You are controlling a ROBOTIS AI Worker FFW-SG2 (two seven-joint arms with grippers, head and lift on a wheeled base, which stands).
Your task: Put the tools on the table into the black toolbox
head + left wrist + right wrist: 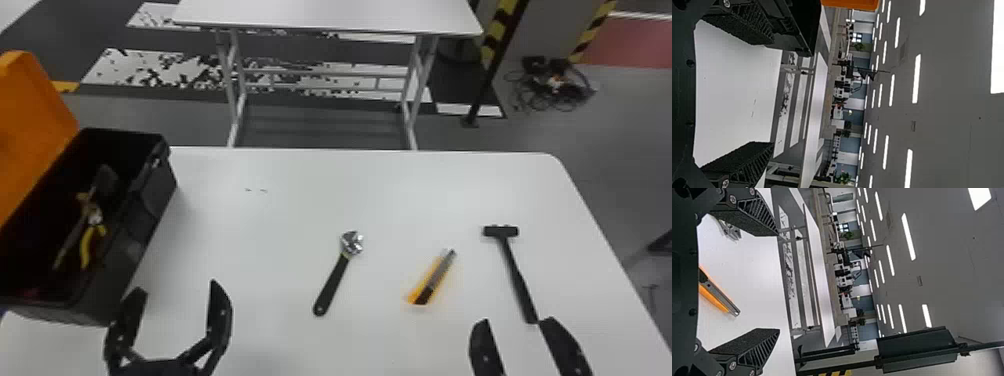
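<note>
the black toolbox is seen at the left of the desk, its orange lid raised and cut off by the head view's left edge. inside the toolbox, yellow-handled pliers can be made out beside darker shapes that are lost in shadow; what lies at its bottom cannot be told.

to the right of the toolbox, laid out one after another on the desk, are an adjustable wrench, an orange utility knife and, farthest from it, a black hammer.

the left gripper is held near the toolbox's near right corner, its jaws spread wide with nothing gripped; part of the toolbox is covered by one jaw in the left wrist view. the right gripper is held well to the right of the toolbox, its jaws also well parted and empty. the hammer's handle end is met by one jaw in the head view, though whether they touch cannot be told. in the right wrist view, the wrench is partly hidden by a jaw and the knife's rear end is cut off by the gripper's body.
</note>
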